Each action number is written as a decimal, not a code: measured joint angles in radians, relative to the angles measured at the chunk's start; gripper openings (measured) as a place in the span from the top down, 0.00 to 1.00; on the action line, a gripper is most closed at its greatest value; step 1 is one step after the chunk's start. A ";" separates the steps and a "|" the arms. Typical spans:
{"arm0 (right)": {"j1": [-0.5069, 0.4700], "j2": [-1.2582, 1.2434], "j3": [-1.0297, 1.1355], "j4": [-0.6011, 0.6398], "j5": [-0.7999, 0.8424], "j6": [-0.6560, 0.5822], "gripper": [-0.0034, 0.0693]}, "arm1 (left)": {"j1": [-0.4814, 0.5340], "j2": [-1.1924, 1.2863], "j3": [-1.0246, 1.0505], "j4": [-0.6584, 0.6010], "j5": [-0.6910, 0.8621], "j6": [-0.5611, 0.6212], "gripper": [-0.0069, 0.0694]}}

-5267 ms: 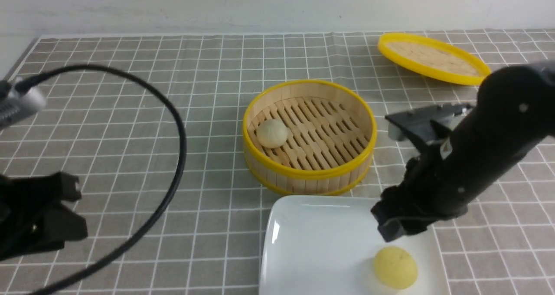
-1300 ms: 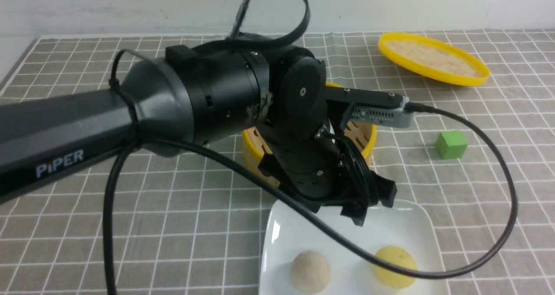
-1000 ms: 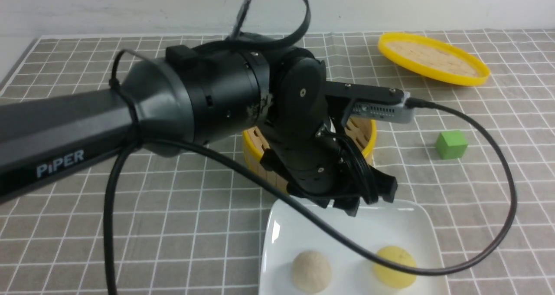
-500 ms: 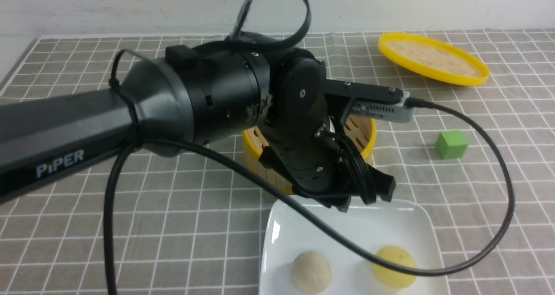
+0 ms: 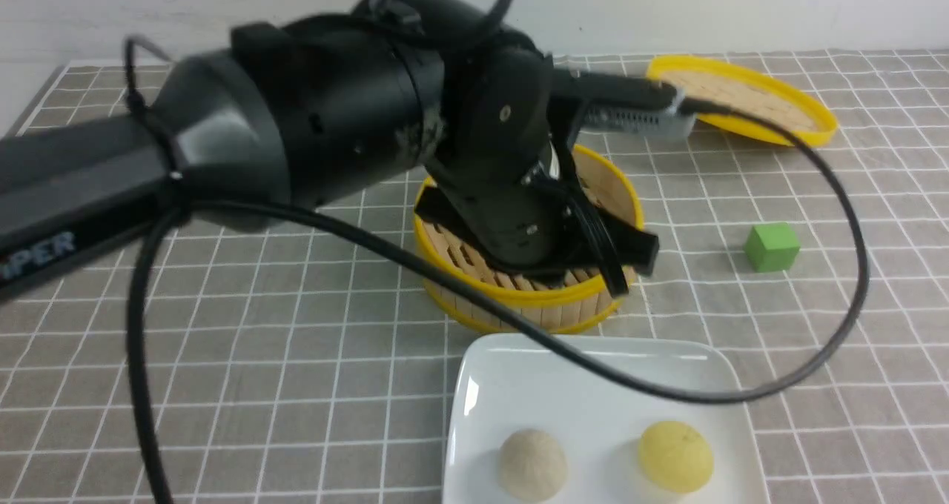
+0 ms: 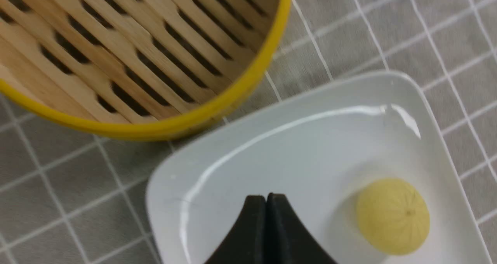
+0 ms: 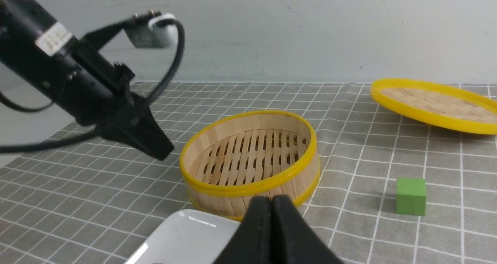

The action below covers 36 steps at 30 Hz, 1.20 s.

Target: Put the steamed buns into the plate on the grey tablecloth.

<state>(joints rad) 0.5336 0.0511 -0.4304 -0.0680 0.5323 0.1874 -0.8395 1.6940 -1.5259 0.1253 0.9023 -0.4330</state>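
The pale bun (image 5: 531, 465) and the yellow bun (image 5: 675, 456) are found lying apart in the white square plate (image 5: 519, 408) on the grey tablecloth (image 5: 296, 356). The fingers of the left gripper (image 6: 266, 197) are seen pressed together, empty, by the bamboo steamer basket (image 7: 233, 188); those of the right gripper (image 7: 271, 198) are likewise closed on nothing.

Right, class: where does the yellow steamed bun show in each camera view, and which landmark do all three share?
Front view: yellow steamed bun on the white plate's right side.
Left wrist view: on the plate, away from the bamboo steamer basket.
Right wrist view: not in it.
Shared landmark: that basket.
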 joint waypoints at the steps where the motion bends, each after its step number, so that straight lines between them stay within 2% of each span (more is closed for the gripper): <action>1: 0.000 0.000 0.000 0.000 0.000 0.000 0.95 | 0.000 -0.012 -0.014 0.024 0.014 -0.014 0.91; 8: -0.016 -0.003 0.083 0.002 -0.040 -0.001 0.95 | 0.000 -0.083 -0.086 0.173 0.195 -0.049 0.91; 13: -0.134 -0.037 0.209 0.003 -0.054 -0.001 0.94 | 0.000 -0.137 -0.091 0.256 0.293 -0.057 0.91; 15: -0.214 -0.059 0.270 0.003 -0.054 -0.001 0.94 | 0.000 -0.170 -0.091 0.268 0.323 -0.064 0.91; 22: -0.445 -0.061 0.421 -0.005 -0.054 -0.001 0.93 | -0.002 -0.337 -0.091 0.303 0.334 -0.072 0.91; 32: -0.601 -0.061 0.440 -0.062 -0.133 -0.001 0.92 | -0.002 -0.662 -0.095 0.307 0.335 -0.036 0.91; 36: -0.620 -0.061 0.442 -0.047 -0.136 -0.001 0.91 | -0.002 -0.785 -0.035 0.320 0.335 -0.023 0.91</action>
<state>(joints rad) -0.0861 -0.0102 0.0112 -0.1155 0.3961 0.1866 -0.8415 0.9091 -1.5610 0.4457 1.2375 -0.4560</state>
